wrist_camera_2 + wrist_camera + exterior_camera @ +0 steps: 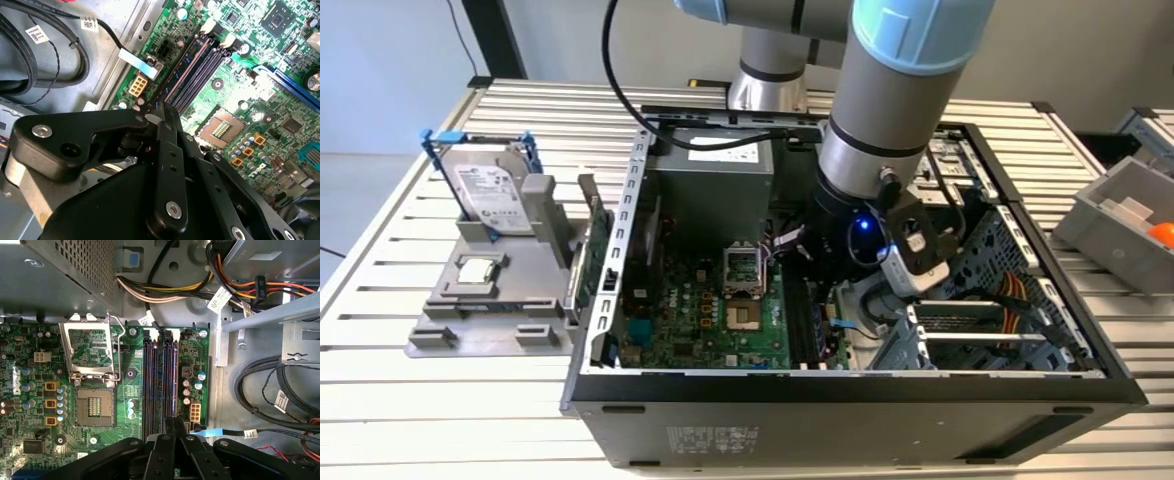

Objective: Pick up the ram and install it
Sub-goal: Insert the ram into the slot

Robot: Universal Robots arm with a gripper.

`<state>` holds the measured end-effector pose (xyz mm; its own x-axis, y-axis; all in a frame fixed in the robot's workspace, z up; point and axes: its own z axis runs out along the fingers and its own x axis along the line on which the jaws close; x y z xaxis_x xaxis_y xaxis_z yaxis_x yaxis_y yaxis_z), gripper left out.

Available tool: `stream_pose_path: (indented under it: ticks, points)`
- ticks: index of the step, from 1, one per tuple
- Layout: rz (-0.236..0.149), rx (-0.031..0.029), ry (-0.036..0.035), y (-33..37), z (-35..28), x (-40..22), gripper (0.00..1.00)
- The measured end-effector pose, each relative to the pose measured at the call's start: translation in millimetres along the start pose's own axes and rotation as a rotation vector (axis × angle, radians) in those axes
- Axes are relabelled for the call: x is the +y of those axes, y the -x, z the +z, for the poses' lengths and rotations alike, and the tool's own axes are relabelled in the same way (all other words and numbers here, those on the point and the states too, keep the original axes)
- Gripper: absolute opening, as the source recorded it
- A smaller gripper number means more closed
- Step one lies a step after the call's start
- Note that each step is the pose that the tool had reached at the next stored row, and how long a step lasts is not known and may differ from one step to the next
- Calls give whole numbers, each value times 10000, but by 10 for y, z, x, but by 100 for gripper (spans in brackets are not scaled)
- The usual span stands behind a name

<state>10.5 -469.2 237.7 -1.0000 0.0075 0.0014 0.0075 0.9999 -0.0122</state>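
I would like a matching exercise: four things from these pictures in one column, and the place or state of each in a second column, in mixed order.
Things
1. hard drive
2. processor
3. socket
4. gripper

Places or states
A. over the memory slots
B. lying flat on the holder
C. open and empty, on the motherboard
D. standing upright in the holder

Pairs: 1-D, 2-B, 3-C, 4-A

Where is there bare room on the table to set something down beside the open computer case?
Bare slats of the white slatted table lie in front of the grey parts stand, at the exterior view's left. Inside the black computer case, the gripper and cables crowd the green motherboard.
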Motion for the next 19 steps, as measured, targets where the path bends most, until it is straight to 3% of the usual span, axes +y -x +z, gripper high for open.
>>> stream_pose_path:
  ticks: [11,12,19]
  points:
    - [0,0,0,0,-5,0,0]
    - [-294,-3,0,0,-5,0,0]
    - [-1339,-17,53,-1,-6,-1,0]
